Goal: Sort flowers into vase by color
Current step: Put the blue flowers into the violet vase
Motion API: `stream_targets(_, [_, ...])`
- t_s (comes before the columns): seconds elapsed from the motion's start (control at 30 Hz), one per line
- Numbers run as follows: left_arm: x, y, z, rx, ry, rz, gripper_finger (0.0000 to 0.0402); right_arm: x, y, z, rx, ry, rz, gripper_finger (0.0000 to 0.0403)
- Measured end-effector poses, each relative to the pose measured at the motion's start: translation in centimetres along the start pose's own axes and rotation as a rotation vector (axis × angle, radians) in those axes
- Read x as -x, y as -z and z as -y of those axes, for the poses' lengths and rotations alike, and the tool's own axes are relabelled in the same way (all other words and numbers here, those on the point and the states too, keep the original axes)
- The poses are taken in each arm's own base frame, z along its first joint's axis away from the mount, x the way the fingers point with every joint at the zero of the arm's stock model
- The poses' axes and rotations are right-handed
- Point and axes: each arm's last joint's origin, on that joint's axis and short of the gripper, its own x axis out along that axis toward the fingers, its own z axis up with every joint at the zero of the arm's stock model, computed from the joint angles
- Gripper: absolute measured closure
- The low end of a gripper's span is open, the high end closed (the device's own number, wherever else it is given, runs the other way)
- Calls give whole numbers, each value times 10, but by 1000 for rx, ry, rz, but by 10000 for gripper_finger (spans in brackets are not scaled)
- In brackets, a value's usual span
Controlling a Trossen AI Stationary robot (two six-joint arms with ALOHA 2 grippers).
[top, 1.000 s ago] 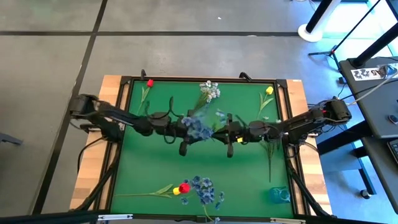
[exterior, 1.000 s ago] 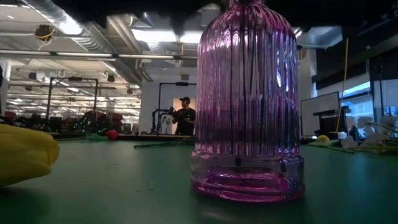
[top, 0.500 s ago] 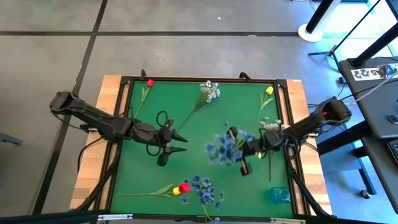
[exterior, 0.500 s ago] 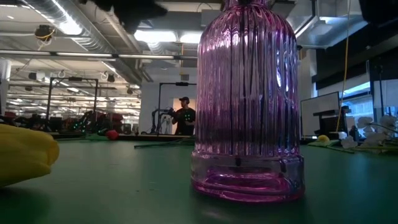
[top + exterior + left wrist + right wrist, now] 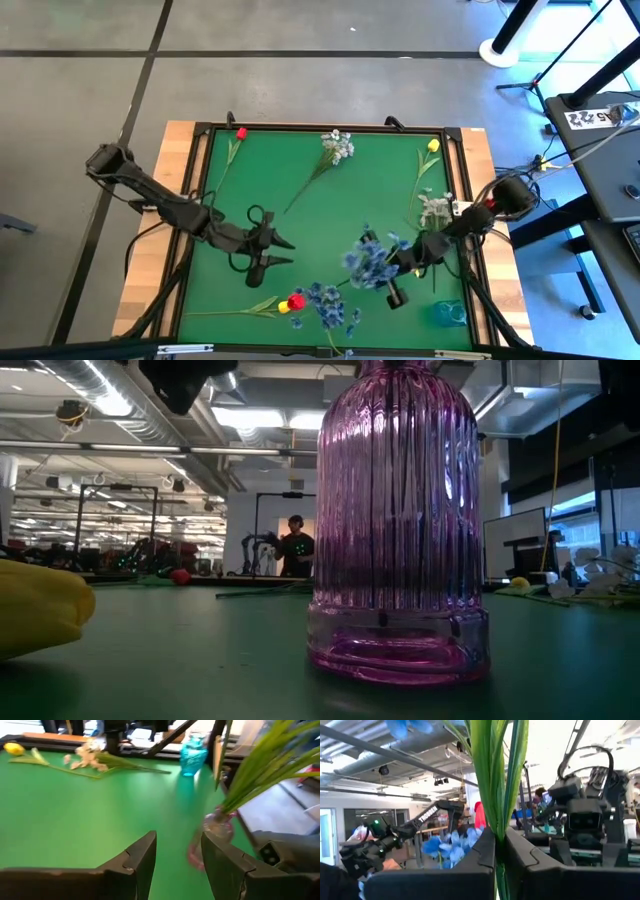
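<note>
My right gripper (image 5: 388,270) is shut on a spray of small blue blossoms (image 5: 368,263), held over the near right part of the green table. Just nearward stands the purple ribbed vase (image 5: 400,520), which holds blue blossoms (image 5: 330,305). My left gripper (image 5: 282,252) is open and holds nothing, left of the table's middle. A red and a yellow tulip bud (image 5: 292,302) lie by the purple vase. A red tulip (image 5: 240,133), a pale spray (image 5: 337,146) and a yellow tulip (image 5: 432,146) lie along the far edge. A whitish spray (image 5: 434,208) lies at the right. My right gripper pinches the blue spray's bundle of green stems (image 5: 498,832) between its two fingers, which lie across the stems. The spray is lifted clear of the table, and its blossoms (image 5: 445,845) stand out beyond the fingers toward the table's left.
A small teal vase (image 5: 449,313) stands in the near right corner, also seen as the teal vase (image 5: 193,759). The table has a raised black rim (image 5: 320,127). Open green surface lies in the middle and at the left. A person (image 5: 294,550) stands far behind the table.
Both grippers met at the blue spray over the table's middle. The left gripper has drawn back toward the left and near edges without it. The right gripper has carried the spray toward the near edge, closer to the purple vase.
</note>
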Motion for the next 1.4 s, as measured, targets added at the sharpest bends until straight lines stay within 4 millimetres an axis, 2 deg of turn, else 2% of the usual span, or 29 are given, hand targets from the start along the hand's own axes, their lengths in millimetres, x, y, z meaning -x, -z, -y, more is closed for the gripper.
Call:
stream_targets(0.17, [-19, 15, 24, -10, 67, 29, 250, -9, 14, -1, -38, -19, -29, 386])
stream_targets(0.33, [-42, 40, 53, -41, 112, 124, 251, -10, 15, -3, -69, -44, -38, 385])
stream_targets(0.6, [-65, 72, 78, 6, 104, 192, 251, -7, 15, -23, -91, -45, -40, 384])
stream_targets(0.7, [-73, 76, 87, 3, 96, 192, 250, -5, 19, -28, -92, -23, -76, 384])
stream_targets(1.0, [-98, 78, 93, 4, 69, 189, 251, -3, 35, -28, -61, -10, -239, 384])
stream_targets(1.2, [-102, 76, 85, -18, 35, 165, 251, 0, 44, -27, 45, -34, -340, 384])
stream_targets(1.4, [-91, 64, 81, -54, -18, 109, 251, 0, 45, -18, 108, 219, -325, 384])
